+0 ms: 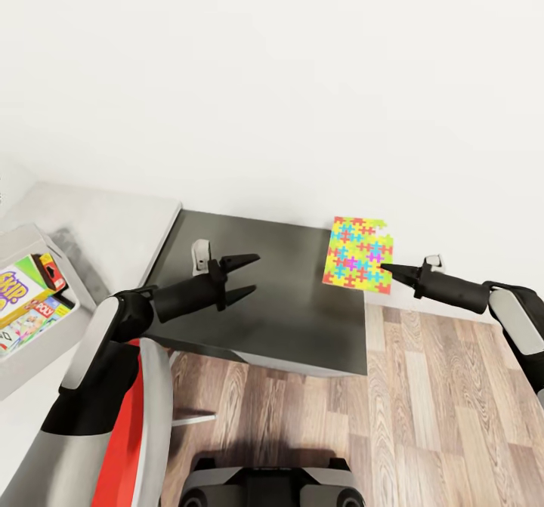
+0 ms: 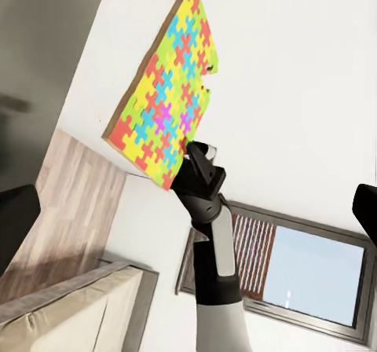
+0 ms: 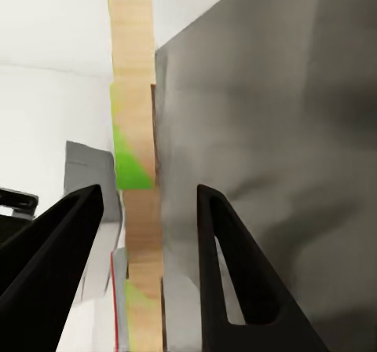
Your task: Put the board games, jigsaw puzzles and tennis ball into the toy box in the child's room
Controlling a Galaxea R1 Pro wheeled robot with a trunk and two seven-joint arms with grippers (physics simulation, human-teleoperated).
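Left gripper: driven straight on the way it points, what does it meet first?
Probably the puzzle held in the right gripper: the left gripper points across the table at it, in line in its wrist view. Depth is unclear.

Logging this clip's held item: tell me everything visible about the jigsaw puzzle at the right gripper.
The jigsaw puzzle is a thin, flat rectangular sheet of interlocking pieces in yellow, green, blue, red and pink, with a notch missing at one corner. Its edge looks like pale wood in the right wrist view. It is lifted off the dark table, tilted up near the table's right edge before the white wall. The right gripper pinches its lower edge between its fingers; nothing else touches it.
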